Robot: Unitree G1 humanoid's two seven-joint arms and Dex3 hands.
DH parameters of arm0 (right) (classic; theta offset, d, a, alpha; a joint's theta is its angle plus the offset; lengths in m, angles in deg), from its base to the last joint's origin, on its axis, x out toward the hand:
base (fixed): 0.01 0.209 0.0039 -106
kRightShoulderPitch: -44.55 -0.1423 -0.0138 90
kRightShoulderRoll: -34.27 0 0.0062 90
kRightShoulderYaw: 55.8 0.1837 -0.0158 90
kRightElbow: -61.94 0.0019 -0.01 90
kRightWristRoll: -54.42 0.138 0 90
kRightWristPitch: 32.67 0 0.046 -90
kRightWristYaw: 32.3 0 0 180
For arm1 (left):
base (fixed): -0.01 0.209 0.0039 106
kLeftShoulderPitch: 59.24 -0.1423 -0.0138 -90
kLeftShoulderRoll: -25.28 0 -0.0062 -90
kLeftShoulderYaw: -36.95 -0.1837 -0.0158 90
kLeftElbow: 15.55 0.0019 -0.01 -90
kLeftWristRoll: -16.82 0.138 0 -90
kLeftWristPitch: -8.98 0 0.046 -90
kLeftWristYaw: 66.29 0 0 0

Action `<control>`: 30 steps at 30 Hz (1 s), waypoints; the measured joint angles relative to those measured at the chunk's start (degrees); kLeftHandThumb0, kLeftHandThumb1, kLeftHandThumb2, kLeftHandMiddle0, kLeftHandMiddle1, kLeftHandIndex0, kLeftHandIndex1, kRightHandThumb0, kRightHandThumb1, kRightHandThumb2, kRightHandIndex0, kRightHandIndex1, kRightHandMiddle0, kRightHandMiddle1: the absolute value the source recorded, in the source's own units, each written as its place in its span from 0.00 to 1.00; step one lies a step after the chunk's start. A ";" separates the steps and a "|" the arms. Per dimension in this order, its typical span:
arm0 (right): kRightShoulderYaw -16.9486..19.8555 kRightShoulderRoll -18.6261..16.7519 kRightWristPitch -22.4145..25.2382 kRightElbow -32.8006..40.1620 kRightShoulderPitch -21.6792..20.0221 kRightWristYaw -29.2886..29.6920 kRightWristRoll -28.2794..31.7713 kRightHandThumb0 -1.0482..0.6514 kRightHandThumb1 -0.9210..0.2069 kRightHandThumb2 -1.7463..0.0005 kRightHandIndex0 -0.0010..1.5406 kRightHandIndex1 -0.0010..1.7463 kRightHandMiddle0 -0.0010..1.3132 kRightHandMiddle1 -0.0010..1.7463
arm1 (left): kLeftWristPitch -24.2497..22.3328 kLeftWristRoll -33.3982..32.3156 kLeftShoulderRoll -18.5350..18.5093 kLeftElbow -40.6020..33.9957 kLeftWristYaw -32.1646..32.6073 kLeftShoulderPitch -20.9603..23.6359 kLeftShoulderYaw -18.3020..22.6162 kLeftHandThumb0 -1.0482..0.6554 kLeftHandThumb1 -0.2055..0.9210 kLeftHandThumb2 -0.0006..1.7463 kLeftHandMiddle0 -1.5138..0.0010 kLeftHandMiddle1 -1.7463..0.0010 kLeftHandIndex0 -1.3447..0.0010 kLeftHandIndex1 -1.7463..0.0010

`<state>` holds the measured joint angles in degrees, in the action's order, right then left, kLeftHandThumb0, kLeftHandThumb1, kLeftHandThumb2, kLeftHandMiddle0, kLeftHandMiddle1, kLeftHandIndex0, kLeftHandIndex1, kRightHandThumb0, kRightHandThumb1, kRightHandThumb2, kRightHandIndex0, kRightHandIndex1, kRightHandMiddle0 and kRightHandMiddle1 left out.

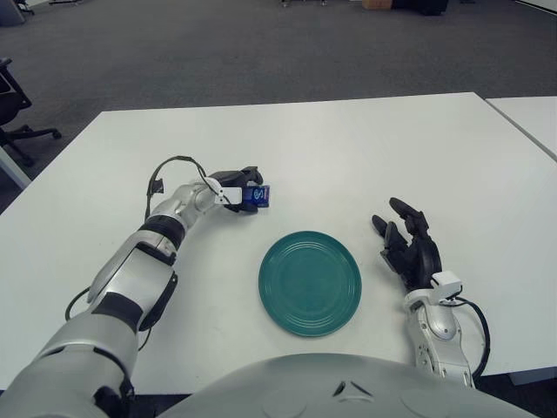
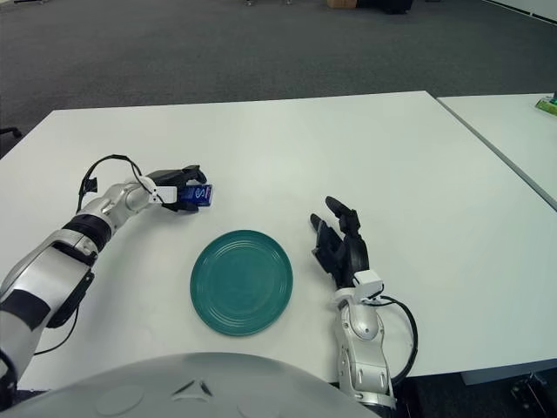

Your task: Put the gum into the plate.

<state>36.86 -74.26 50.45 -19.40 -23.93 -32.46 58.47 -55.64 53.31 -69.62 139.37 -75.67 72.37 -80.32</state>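
At the far left edge, on the grey carpet beyond the desk, part of a black office chair (image 1: 16, 104) shows. The wide white desk (image 1: 348, 148) fills most of the view. Over its left half, the robot's silver left arm reaches forward and inward, with a black cable looping above the wrist. The left hand (image 1: 233, 187) has its dark fingers pressed around a small blue gum pack with white print (image 1: 258, 197), pinching it at the hand's right end. The pack is held just off or at the desk surface; which of the two cannot be told. It sits behind and to the left of the round teal ceramic plate (image 1: 310, 283), near it but apart from its rim. The plate lies flat on the desk in front of the robot's body, with concentric rings on its face. To the right of the plate, the right hand (image 1: 409, 251) shows with its black fingers spread and pointing forward, holding nothing.
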 measured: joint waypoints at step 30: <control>1.20 0.25 2.62 2.64 -0.06 -0.60 2.25 0.21 0.00 0.58 0.40 0.04 0.00 0.45 | -1.25 2.00 -2.66 -6.95 8.64 -2.65 -2.36 0.61 0.45 0.76 0.65 0.00 0.62 0.02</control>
<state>38.06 -74.01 53.07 -16.76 -23.98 -33.06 60.71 -56.89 55.31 -72.27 132.42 -67.03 69.72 -82.69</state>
